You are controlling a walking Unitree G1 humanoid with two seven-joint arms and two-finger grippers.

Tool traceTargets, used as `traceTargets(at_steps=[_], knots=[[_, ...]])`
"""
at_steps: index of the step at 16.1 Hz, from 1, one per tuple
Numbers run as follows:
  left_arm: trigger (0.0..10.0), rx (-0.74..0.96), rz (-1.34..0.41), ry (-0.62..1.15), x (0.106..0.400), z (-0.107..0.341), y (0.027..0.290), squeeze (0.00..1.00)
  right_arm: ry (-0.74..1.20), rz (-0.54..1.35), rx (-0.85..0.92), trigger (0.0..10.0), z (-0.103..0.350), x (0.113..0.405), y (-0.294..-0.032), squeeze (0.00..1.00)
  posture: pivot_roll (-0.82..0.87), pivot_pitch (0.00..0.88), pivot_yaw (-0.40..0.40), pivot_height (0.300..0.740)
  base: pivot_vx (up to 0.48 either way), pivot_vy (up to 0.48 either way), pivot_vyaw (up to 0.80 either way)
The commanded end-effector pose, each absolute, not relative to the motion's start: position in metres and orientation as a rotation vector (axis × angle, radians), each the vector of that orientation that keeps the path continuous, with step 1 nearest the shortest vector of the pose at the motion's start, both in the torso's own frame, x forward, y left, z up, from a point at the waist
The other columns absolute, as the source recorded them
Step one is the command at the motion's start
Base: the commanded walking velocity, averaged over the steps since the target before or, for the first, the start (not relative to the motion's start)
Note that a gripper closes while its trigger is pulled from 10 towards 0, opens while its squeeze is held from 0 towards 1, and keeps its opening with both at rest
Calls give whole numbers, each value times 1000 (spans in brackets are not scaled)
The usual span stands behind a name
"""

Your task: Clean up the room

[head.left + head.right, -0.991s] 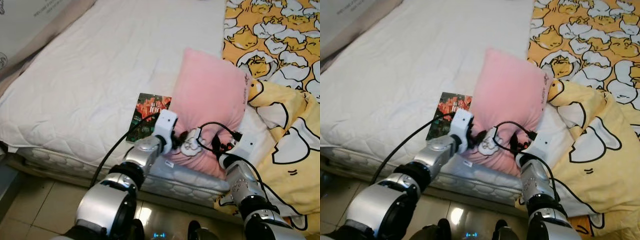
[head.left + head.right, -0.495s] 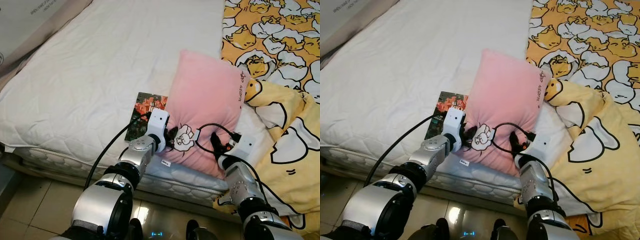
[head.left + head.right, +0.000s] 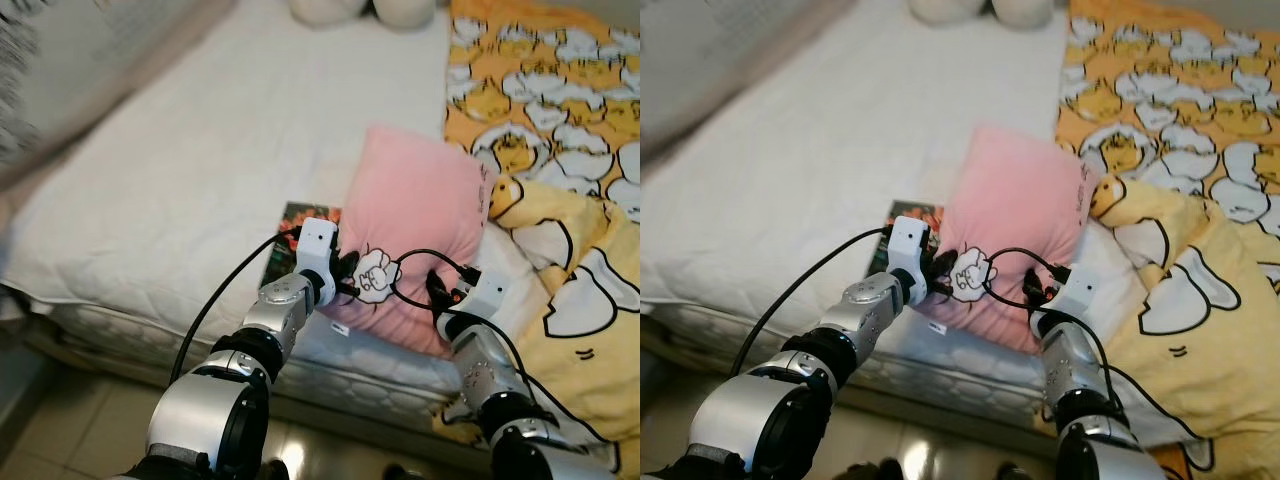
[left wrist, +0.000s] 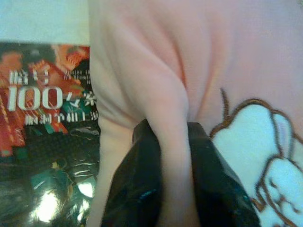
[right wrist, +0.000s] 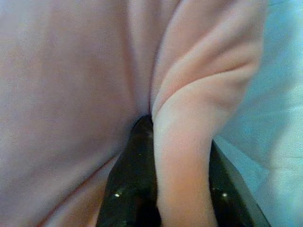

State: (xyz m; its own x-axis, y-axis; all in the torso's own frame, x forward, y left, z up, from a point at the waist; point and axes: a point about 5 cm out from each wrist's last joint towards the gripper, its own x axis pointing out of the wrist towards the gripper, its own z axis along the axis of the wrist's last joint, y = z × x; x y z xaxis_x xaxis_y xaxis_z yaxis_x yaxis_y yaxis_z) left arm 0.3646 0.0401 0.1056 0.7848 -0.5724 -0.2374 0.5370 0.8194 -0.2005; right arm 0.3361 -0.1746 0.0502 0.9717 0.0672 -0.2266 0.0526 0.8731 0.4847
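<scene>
The soft pink cartoon-printed pillow (image 3: 420,235) is pinched by the left gripper (image 3: 347,284) and right gripper (image 3: 437,292); placement is still pending.

The glossy book (image 4: 45,142) at the left of the left wrist view reads "100" in large white numerals.

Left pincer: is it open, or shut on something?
Shut: the left pincer has a fold of the pink pillow pinched between its black fingers.
</scene>
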Motion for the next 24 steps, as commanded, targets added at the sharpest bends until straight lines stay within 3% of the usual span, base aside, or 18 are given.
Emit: traceTargets(at_steps=[1,5,9,10,11,15,24], knots=[[0,-149,-636,323,362,102,36,0,267,64,483,0,57,344,-161,0,76,0,64,740,0,0,0],[0,-79,-672,133,385,153,47,0,1,61,463,0,126,375,-182,0,73,0,77,740,0,0,0],[0,25,-663,-6,399,192,66,0,-170,32,400,0,173,380,-205,0,63,0,88,740,0,0,0],[10000,78,-623,-10,403,196,75,0,-161,-3,323,8588,168,376,-205,0,56,0,89,740,0,0,0],[10000,80,-602,-10,404,197,80,0,-160,-17,273,10000,163,370,-200,0,50,0,92,740,0,0,0],[10000,71,-593,-80,405,207,81,0,-196,-18,212,10000,154,358,-185,0,38,0,100,740,0,480,0],[10000,12,-536,-83,395,178,78,0,-160,-55,166,10000,140,343,-188,0,43,0,63,740,0,480,0]])
